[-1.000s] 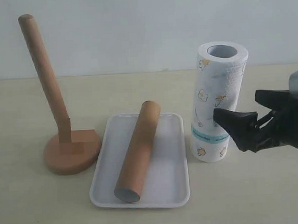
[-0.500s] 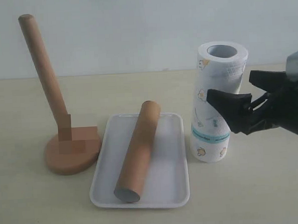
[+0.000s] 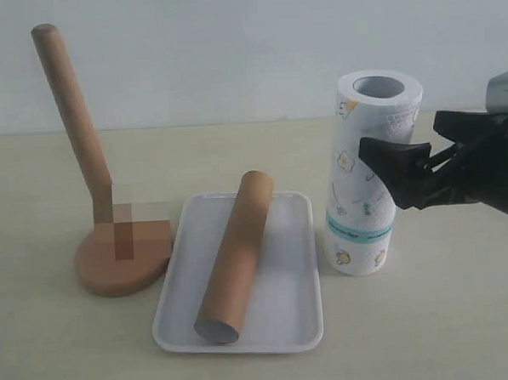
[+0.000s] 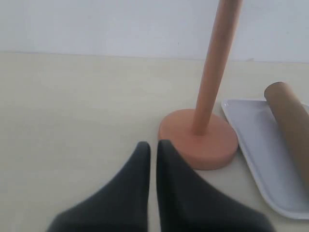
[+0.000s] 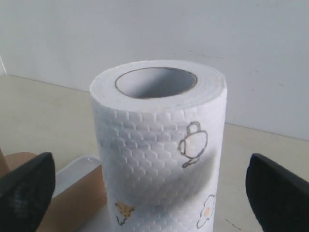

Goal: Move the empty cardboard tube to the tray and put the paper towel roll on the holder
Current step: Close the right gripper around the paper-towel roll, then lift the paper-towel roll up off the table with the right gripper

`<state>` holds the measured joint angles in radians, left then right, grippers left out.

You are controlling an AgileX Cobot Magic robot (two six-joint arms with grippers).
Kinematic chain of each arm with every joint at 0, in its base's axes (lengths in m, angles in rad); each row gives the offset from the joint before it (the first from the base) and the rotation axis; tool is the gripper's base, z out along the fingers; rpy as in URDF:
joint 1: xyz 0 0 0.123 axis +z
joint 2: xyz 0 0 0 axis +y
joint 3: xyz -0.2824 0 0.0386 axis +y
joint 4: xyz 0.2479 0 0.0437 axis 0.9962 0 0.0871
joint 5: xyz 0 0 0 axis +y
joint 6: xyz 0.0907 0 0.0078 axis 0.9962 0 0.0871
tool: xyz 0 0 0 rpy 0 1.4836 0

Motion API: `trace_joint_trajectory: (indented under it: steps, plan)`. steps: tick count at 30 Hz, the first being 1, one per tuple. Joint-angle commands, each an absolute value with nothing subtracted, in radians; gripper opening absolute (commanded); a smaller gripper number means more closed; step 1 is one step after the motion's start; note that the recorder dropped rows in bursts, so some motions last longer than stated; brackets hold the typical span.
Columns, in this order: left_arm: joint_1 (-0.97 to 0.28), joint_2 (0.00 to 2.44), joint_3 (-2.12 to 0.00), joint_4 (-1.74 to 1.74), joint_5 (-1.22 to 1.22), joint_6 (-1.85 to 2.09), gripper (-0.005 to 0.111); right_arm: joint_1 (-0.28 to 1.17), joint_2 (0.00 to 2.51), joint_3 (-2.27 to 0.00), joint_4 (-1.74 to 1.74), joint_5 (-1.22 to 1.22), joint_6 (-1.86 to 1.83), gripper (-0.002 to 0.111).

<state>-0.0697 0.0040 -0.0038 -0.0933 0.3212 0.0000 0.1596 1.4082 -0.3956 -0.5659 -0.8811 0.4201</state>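
Roll [image 3: 358, 223] stands upright straight ahead of my right pincer [image 3: 402, 140], which is wide open and empty, one finger each side.

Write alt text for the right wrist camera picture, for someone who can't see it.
A white paper towel roll stands upright, hollow core facing up, between the wide-open black jaws of the right gripper, which do not touch it. Beyond it a brown cardboard tube lies in a white tray.
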Motion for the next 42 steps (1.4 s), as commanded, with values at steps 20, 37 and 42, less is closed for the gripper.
trace_joint_trajectory:
  steps: [20, 37, 42]
  plan:
    - [-0.075, 0.0, 0.0, -0.093, 0.319, -0.007, 0.005, 0.162, 1.75, -0.481, -0.576, -1.064, 0.397, 0.105]
    - [-0.075, 0.0, 0.0, -0.093, 0.319, -0.007, 0.005, 0.162, 1.779, -0.546, -0.672, -0.956, 0.394, 0.0]
    - [-0.075, 0.0, 0.0, -0.093, 0.319, -0.007, 0.005, 0.162, 1.779, -0.546, -0.653, -0.933, 0.394, 0.0]
